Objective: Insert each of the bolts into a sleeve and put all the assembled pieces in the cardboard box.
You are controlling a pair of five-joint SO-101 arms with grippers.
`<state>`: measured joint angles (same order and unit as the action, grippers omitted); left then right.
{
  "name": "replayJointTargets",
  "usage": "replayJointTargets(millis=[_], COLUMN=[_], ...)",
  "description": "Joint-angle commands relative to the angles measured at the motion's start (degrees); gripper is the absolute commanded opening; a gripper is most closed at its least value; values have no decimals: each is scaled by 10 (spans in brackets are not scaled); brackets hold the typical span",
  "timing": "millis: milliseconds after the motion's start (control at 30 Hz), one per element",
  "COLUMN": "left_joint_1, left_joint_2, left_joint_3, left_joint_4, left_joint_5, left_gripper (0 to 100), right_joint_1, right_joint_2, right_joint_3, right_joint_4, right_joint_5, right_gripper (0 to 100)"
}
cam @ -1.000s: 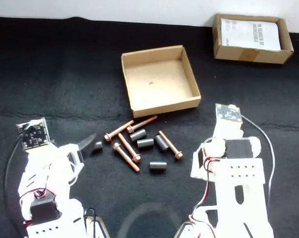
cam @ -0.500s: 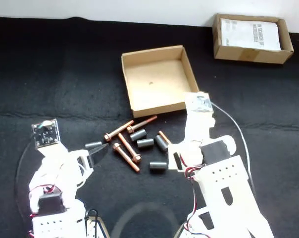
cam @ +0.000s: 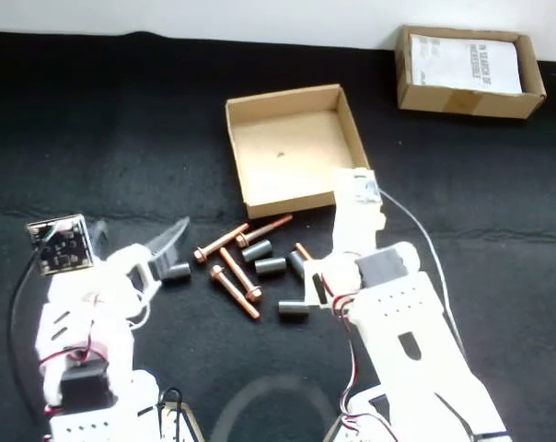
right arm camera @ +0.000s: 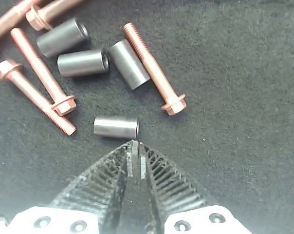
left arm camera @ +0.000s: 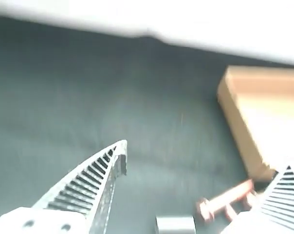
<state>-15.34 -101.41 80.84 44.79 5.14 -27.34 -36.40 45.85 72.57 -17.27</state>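
— Bolts (cam: 239, 273) lie loose on the black mat (cam: 121, 138), mixed with the sleeves (cam: 271, 266), just in front of the box (cam: 287, 157). How do we find the pincers?
— We see the left pincer (left arm camera: 205, 157) spread wide, gripping nothing. One sleeve (left arm camera: 175, 224) lies on the mat well below its fingers (left arm camera: 88, 190); it touches neither.
— And the right pincer (right arm camera: 136, 146)?
— Its fingers (right arm camera: 108, 175) are together, a hairline between the tips, and nothing is caught there. We see the tips just short of another sleeve (right arm camera: 116, 127), apart from it, with a bolt lying near.
— And the box?
— It stands open-topped beyond the pile, on the same mat.
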Motion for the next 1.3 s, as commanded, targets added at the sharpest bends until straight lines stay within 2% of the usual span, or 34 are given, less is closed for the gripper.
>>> replayJointTargets(millis=[0,200,333,467,567,733,867,1000,1167,1267], left_joint_1=[-13,-32,-44,-44,-44,-51,-90,-87,-58,-19], left_joint_2=[79,333,495,613,669,682,682,682,684,683], left_joint_3=[-121,-364,-450,-398,-313,-217,-180,-182,-250,-309], left_joint_4=[-40,-44,-44,-43,-43,-43,-39,47,235,336], left_joint_5=[-30,-27,-26,-22,15,84,131,128,132,140], left_gripper=[435,435,435,435,439,440,447,530,677,730], right_joint_1=[-4,-4,-4,-4,-4,-2,-2,-3,-4,-4], right_joint_2=[15,33,49,61,65,64,65,65,65,65], right_joint_3=[-2,1,1,1,-1,-4,-4,-4,-4,-4], right_joint_4=[-23,-63,-66,-66,-64,-63,-64,-66,-66,-67], right_joint_5=[-1,-1,-1,-1,-1,-1,-1,-1,-1,-1], right_gripper=[10,10,10,10,10,10,10,10,10,10])
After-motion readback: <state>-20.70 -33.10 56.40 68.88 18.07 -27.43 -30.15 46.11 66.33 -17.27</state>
